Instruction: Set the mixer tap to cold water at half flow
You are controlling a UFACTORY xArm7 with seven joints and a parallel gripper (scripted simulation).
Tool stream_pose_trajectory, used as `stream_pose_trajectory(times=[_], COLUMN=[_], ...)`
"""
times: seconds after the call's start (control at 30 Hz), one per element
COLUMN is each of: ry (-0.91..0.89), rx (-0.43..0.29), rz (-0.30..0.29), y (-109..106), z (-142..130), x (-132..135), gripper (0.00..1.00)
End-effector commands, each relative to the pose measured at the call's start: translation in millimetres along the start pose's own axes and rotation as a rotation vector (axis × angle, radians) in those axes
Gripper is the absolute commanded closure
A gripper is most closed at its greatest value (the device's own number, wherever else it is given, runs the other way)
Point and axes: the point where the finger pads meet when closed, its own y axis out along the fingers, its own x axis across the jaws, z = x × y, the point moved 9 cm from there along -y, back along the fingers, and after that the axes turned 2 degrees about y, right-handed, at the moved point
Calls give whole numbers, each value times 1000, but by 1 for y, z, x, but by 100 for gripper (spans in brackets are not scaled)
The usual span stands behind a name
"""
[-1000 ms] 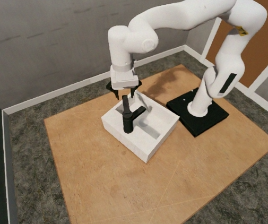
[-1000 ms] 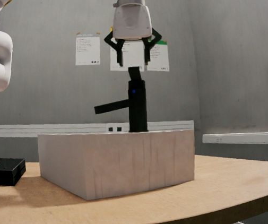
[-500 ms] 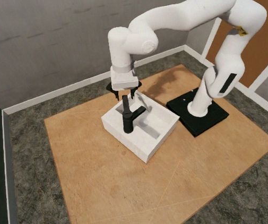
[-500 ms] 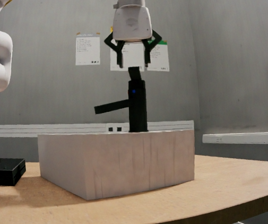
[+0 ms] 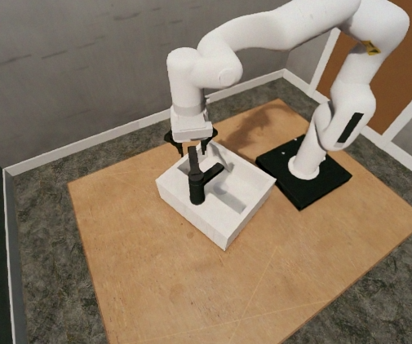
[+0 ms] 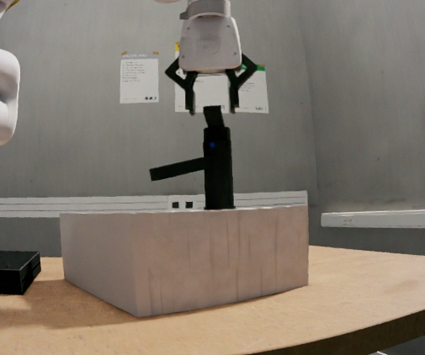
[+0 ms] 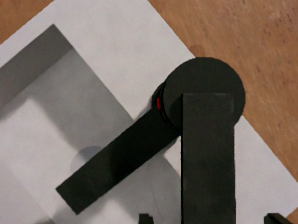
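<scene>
The wooden worktop (image 5: 303,261) lay on a grey speckled floor, w/ grey walls behind. The white arm (image 5: 286,24) rose from a black base plate (image 5: 335,179) at the worktop's far right in the top view, arched over and came down vertical above the sink. The white sink block (image 6: 186,261) sat near the worktop's middle, just beside the base plate; its basin was open on the side toward the arm's base. The black mixer tap (image 6: 219,177) stood upright on the sink's rim at the corner away from the base plate, spout (image 6: 175,168) sticking out over the basin, approx. level. The lever (image 6: 215,115) rose steeply from the tap's top, near upright in the exterior view; in the wrist view it ran as a dark bar (image 7: 207,160) from the round tap cap toward the camera. The hand (image 6: 212,110) hung directly over the lever w/ fingers spread, one (image 6: 191,98) each side of the lever's tip, gaps visible on both sides, nothing pinched. Fingertips were level w/ the lever's top end. Smallest: a blue dot (image 6: 212,145) on the tap body facing the exterior camera, and a red dot (image 7: 158,103) on the body's other side, seen at the cap's edge in the wrist view.
</scene>
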Motion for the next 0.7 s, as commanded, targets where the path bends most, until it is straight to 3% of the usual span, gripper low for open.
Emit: stream_pose_trajectory(times=[0.0,0.67], ry=[0,0], rx=[0,0], rz=[-5,-5], y=[3,17], z=[0,0], x=[1,1], gripper=[35,35])
